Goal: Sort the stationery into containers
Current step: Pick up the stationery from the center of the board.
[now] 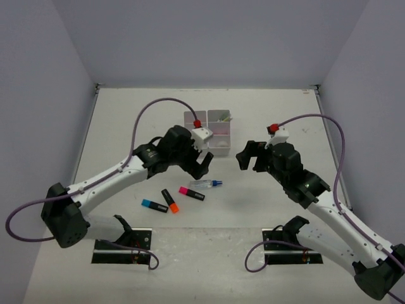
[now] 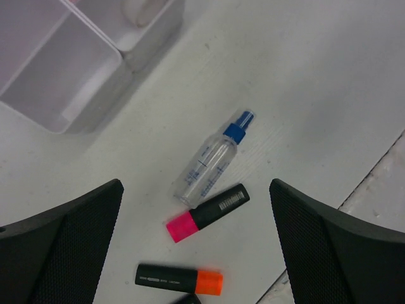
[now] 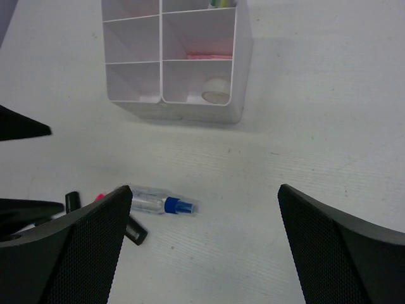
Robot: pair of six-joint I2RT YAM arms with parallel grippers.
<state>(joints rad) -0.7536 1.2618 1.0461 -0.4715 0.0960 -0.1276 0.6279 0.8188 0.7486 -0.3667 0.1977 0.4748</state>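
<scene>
The white organiser tray (image 1: 221, 149) stands mid-table. Its near right compartment holds a tape ring (image 3: 216, 90), and a pink eraser (image 3: 209, 56) lies in the one behind. In front of the tray lie a blue-capped glue pen (image 1: 207, 183), a pink-ended highlighter (image 1: 191, 193), an orange-ended one (image 1: 169, 201) and a blue-ended one (image 1: 154, 205). My left gripper (image 1: 205, 166) hovers open and empty above the glue pen (image 2: 212, 161) and the pink highlighter (image 2: 207, 213). My right gripper (image 1: 248, 163) is open and empty, to the right of the glue pen (image 3: 158, 204).
Something yellow-green (image 3: 218, 3) shows in a far tray compartment. Grey walls close in the table on three sides. The two grippers face each other a short way apart, and the left one's fingers (image 3: 22, 123) show in the right wrist view.
</scene>
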